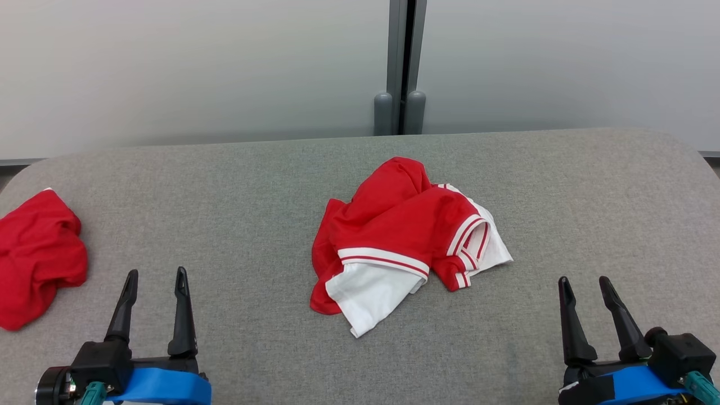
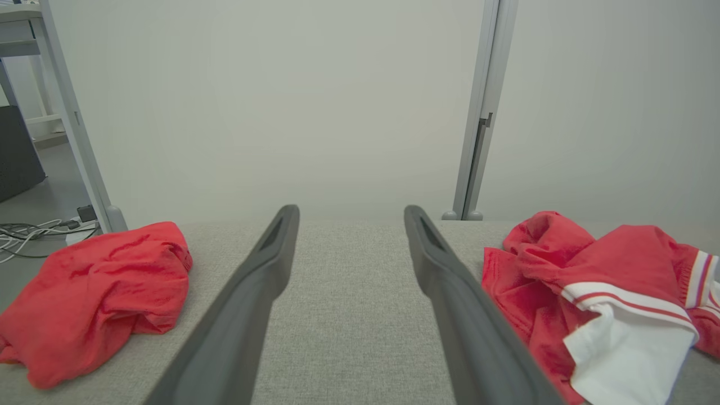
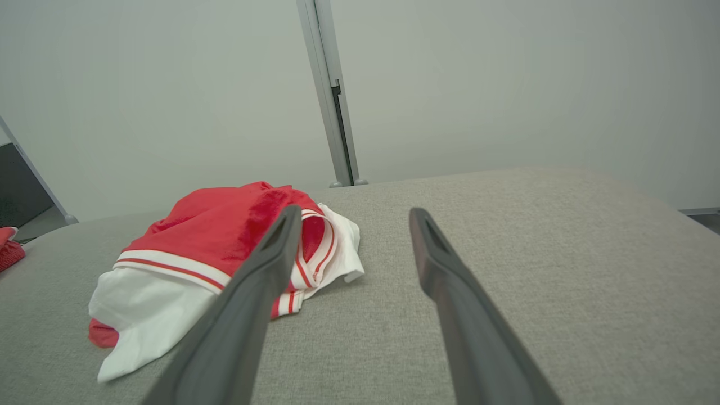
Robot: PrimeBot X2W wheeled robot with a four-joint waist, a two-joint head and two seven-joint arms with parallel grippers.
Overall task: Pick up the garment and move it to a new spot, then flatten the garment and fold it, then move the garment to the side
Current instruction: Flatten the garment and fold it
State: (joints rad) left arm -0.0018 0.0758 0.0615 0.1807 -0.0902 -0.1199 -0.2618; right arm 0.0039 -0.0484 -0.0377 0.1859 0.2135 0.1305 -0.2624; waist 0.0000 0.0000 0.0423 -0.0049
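A crumpled red and white garment with striped trim lies in a heap at the middle of the grey padded table. It also appears in the left wrist view as the garment at the right, and in the right wrist view as the garment at the left. My left gripper rests open at the lower left, well short of the heap. My right gripper rests open at the lower right, also apart from it. Nothing sits between either pair of fingers.
A second crumpled red cloth lies at the table's left edge, also seen as the red cloth. A pale partition wall with a grey post stands behind the table. Cables lie on the floor at the left.
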